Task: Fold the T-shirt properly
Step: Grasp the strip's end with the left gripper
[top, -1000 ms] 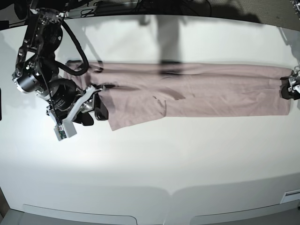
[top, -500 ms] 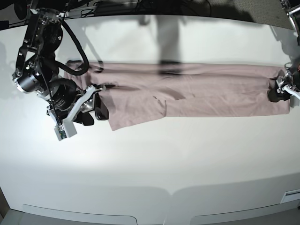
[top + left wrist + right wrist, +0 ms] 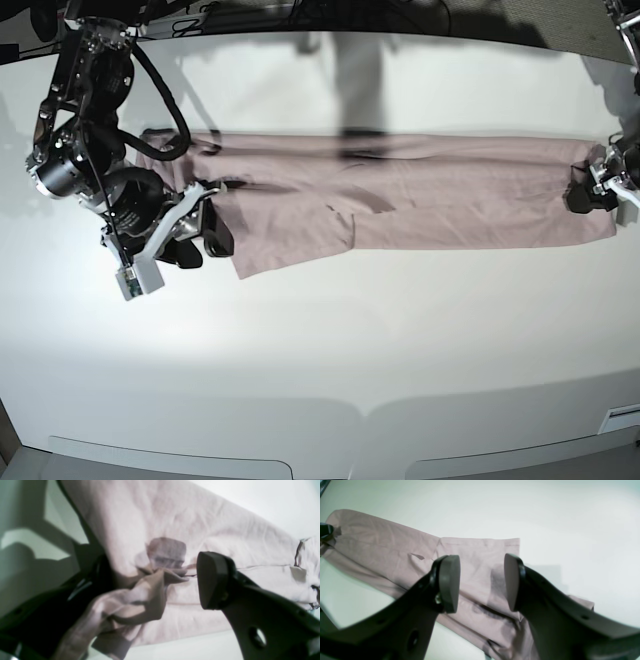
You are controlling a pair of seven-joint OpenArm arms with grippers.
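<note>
The mauve-pink T-shirt (image 3: 450,200) lies as a long narrow strip across the white table (image 3: 320,380), with one flap sticking out toward the front at its left end. My left gripper (image 3: 590,195) is at the strip's right end. In the left wrist view that gripper (image 3: 160,580) is open, and a bunched fold of the T-shirt (image 3: 200,517) rests against one finger, apart from the other pad. My right gripper (image 3: 205,235) is at the left end. Seen from the right wrist, it (image 3: 480,582) hangs open well above the T-shirt (image 3: 382,545) with nothing between its pads.
Black cables (image 3: 160,90) loop around the arm at the back left. A dark strip runs along the table's far edge (image 3: 400,25). Bare white tabletop stretches from the shirt to the front edge.
My left gripper has slid inward from the table's right edge along the shirt's right end, bunching the cloth there. The right arm and the rest of the shirt have not moved.
</note>
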